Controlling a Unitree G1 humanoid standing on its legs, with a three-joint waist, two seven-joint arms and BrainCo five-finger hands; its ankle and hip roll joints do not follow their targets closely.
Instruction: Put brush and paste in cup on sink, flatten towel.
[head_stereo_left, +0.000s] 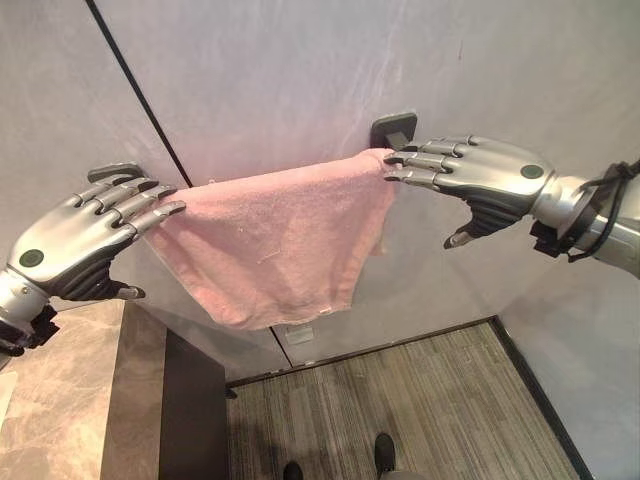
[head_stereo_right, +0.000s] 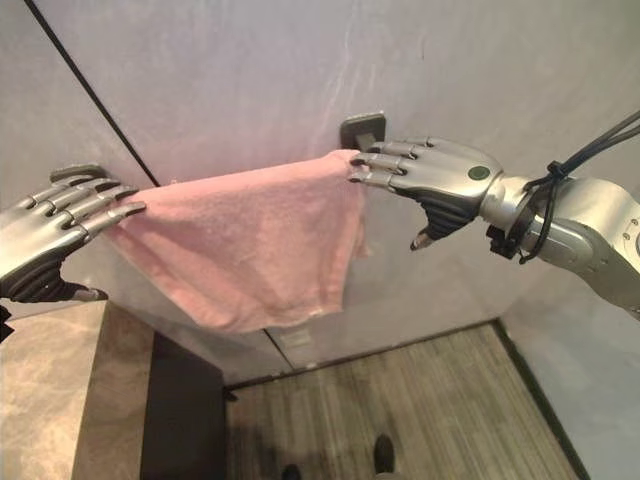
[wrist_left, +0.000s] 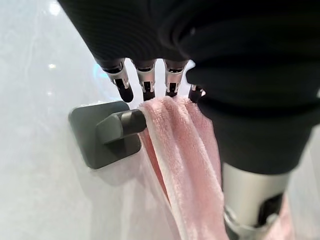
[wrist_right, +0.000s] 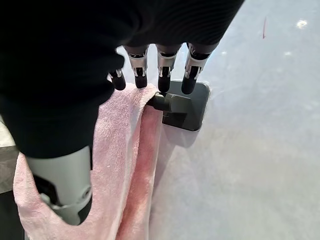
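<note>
Terrycloth — the soft pink towel (head_stereo_left: 270, 245) drapes limp over a grey wall rail (wrist_left: 131, 121), sagging mid-span and likely light. My left hand (head_stereo_left: 75, 240) and right hand (head_stereo_left: 480, 172) rest straight, close-set fingers on its top corners; I'd pinch there, though the hem's lie looks unclear.

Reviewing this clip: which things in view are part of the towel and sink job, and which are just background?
Part of the job:
pink towel draped over the wall rail
left hand, straight fingers at the towel's left end
right hand, straight fingers at its right end
rail mount beside the left hand
rail mount beside the right hand

Background:
stone countertop
wall
carpeted floor
</note>
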